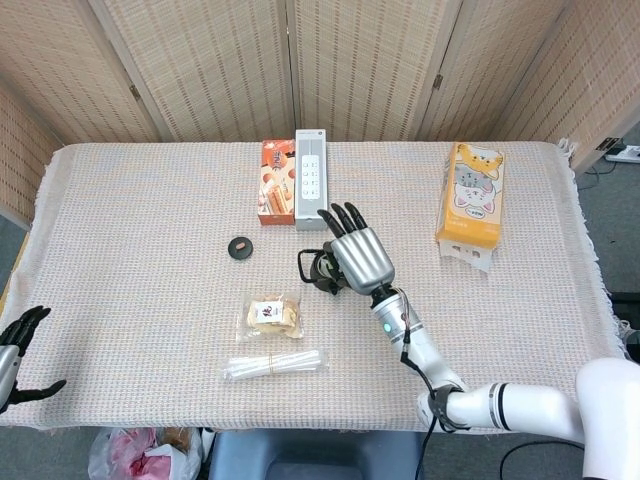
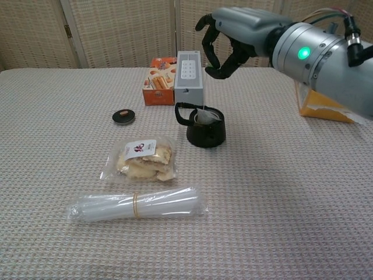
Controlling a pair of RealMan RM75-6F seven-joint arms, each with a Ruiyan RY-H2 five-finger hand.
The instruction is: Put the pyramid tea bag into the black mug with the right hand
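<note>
The desk (image 2: pixel 58 245) fills both views under a woven cloth. Centre frame, the right hand (image 2: pixel 230 35) hangs above the black mug (image 2: pixel 205 129), fingers (image 2: pixel 205 35) curled loosely inward, thumb and fingertip pinched together, holding the tea bag's tag. The left hand (image 1: pixel 15 350) sits at the lower left edge of the head view, fingers spread and empty.

The pyramid tea bag (image 2: pixel 203 118) lies inside the black mug, its top just showing at the rim. The task appears essentially complete.

Hazards, judged from this state:
- Right hand low over the rim: a sideways withdrawal could catch the mug handle and tip or drag the mug.
- The grey box (image 2: pixel 189 76) stands just behind the mug; a rearward sweep could strike it.
- The bag's string runs up to the right hand; if the tag is still held as the hand rises, the bag could lift out.
</note>
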